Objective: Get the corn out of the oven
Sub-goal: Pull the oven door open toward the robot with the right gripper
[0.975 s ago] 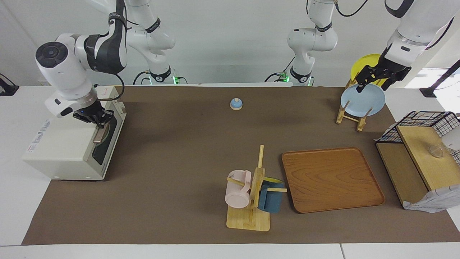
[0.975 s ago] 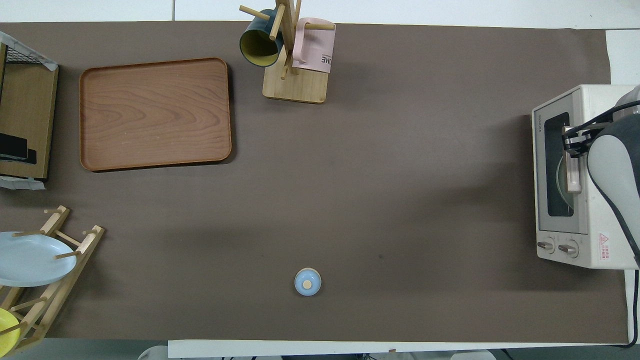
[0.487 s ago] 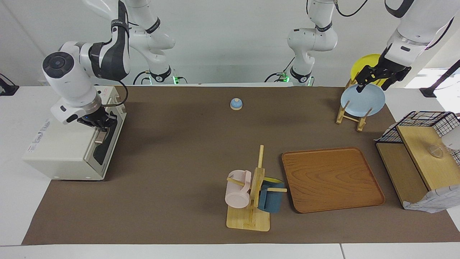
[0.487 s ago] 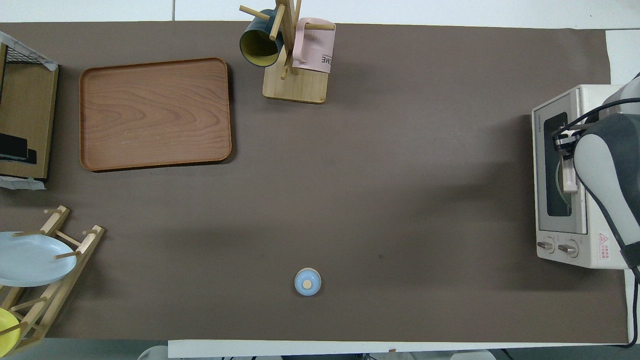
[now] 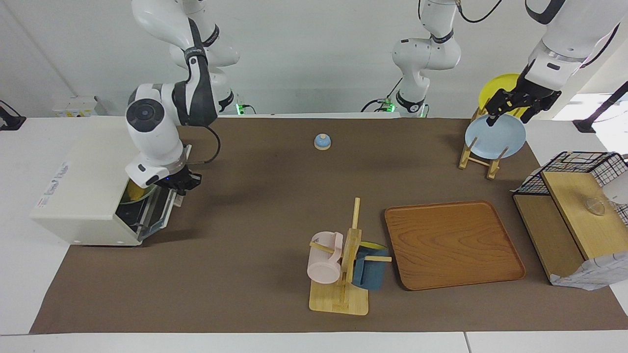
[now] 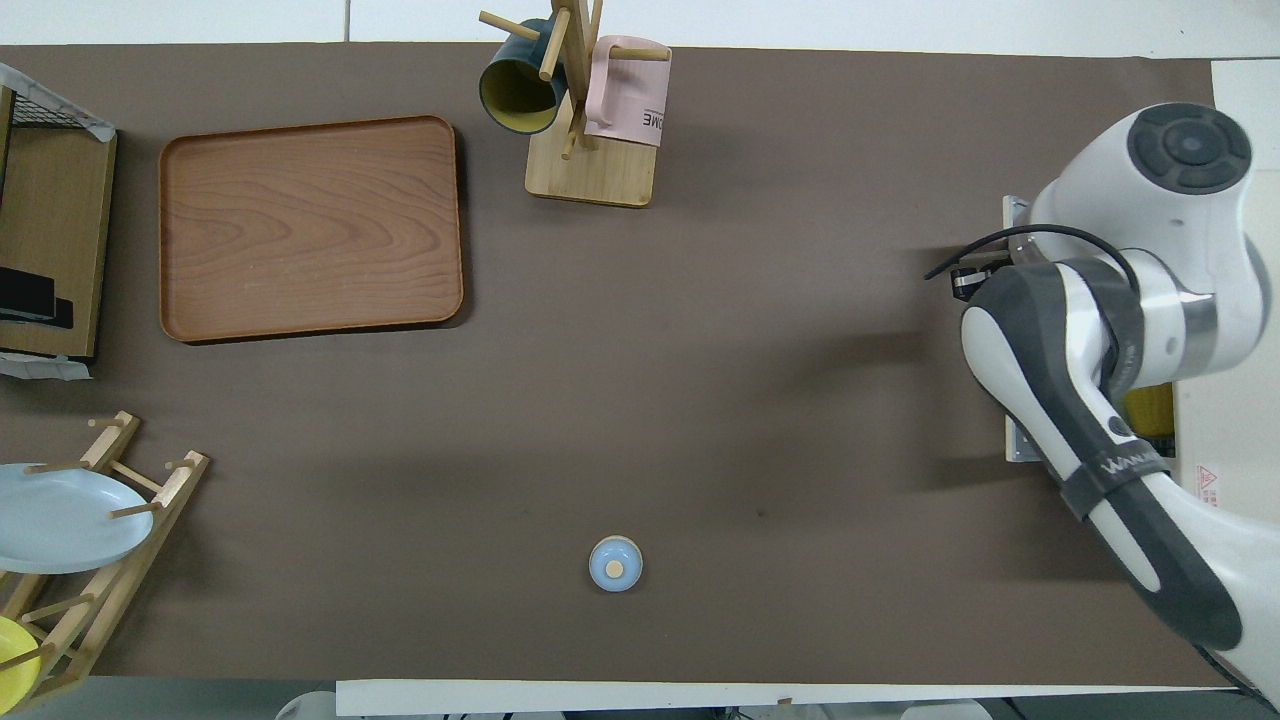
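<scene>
Yellow corn (image 5: 133, 191) shows inside the open oven (image 5: 93, 196); right gripper (image 5: 180, 185) jaws' state unclear.

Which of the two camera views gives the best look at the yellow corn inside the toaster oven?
The facing view: the smooth yellow corn cob peeks out above the cream-white toaster oven's partly lowered door. The overhead view shows only a yellow sliver past the right arm.

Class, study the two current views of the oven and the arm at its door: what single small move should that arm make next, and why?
Probably keep pulling the door down until it is fully open. The door is only partway down, the yellow corn shows inside the opening, and the right gripper is at the door's edge. The left gripper waits over the plate rack.
</scene>
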`<action>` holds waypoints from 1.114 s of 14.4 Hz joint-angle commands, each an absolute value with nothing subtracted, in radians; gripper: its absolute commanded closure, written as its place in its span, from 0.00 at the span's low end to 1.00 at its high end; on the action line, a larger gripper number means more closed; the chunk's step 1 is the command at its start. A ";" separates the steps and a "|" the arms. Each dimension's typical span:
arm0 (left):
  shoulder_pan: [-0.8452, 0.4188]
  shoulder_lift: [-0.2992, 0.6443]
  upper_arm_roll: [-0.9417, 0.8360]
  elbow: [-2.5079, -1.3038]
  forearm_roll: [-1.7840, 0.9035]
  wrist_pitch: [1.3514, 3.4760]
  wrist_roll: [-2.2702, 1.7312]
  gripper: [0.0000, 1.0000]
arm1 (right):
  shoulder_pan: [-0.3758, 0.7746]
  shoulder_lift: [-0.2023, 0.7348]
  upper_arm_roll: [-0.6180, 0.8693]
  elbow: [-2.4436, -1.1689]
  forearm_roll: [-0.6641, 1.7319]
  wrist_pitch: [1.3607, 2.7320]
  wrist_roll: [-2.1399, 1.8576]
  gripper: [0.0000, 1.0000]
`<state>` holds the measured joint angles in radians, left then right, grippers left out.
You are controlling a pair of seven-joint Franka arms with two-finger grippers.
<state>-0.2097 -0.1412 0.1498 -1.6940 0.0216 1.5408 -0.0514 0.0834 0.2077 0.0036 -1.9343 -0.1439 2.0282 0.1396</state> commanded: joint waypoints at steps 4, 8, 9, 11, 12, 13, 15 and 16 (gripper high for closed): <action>-0.202 -0.152 0.144 -1.695 0.038 1.528 -0.058 0.00 | 0.086 0.322 0.015 -1.916 -0.158 2.143 0.219 1.00; -0.202 -0.152 0.144 -1.695 0.038 1.528 -0.058 0.00 | 0.132 0.341 0.020 -1.893 0.001 2.180 0.278 1.00; -0.202 -0.152 0.144 -1.695 0.038 1.528 -0.058 0.00 | 0.153 0.341 0.020 -1.863 0.023 2.159 0.284 0.99; -0.202 -0.152 0.144 -1.695 0.038 1.528 -0.058 0.00 | 0.144 0.316 0.018 -1.842 0.023 2.097 0.285 0.79; -0.202 -0.152 0.144 -1.695 0.038 1.528 -0.058 0.00 | 0.129 0.278 0.015 -1.848 0.023 2.064 0.285 0.66; -0.202 -0.152 0.143 -1.695 0.038 1.528 -0.058 0.00 | 0.108 0.247 0.015 -1.851 0.023 2.018 0.287 0.53; -0.202 -0.152 0.144 -1.695 0.038 1.528 -0.058 0.00 | 0.049 0.184 0.017 -1.859 0.023 1.913 0.285 0.45; -0.202 -0.152 0.144 -1.695 0.038 1.528 -0.058 0.00 | 0.028 0.160 0.017 -1.867 0.023 1.860 0.285 0.44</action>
